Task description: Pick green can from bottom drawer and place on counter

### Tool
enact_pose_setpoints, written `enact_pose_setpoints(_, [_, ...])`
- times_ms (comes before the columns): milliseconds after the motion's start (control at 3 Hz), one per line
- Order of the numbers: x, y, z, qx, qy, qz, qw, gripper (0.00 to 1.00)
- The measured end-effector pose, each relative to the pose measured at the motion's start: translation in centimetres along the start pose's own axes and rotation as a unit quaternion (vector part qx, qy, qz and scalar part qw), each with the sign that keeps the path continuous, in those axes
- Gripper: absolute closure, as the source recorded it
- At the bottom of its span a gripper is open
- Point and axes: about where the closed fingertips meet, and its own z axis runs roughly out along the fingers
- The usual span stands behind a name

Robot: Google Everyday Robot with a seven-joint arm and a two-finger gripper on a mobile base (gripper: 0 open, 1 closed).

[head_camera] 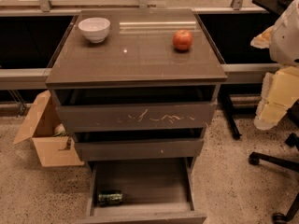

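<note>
Lying on its side, the green can [110, 198] is seen in the front left corner of the bottom drawer [140, 178], which is pulled out at the foot of a three-drawer cabinet. The can rests near the left wall and just behind the front panel. Above, the glossy table [135, 59] carries a white bowl [94, 29] at the back left and a red apple [182, 39] at the back right. The claw is shown at the right edge of the view, and it is fully open. The reach for the can is judged not yet begun. A descent from above is advised, with the grip taken across the can's round body rather than its ends. The drawer's left wall and the scratched drawer front [135, 116] higher up should be kept clear of. The can may roll if nudged.
</note>
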Motion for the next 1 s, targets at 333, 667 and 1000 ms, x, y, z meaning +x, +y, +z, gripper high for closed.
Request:
enact_pose_setpoints(333, [0.0, 0.0, 0.0, 0.000, 0.000, 0.000, 1.0000, 0.00])
enact_pose_setpoints(667, [-0.8, -0.3, 1.7, -0.005, -0.021, -0.015, 0.9997, 0.00])
enact_pose_setpoints(1000, [-3.7, -0.2, 7.8, -0.040, -0.066, -0.071, 0.9945, 0.00])
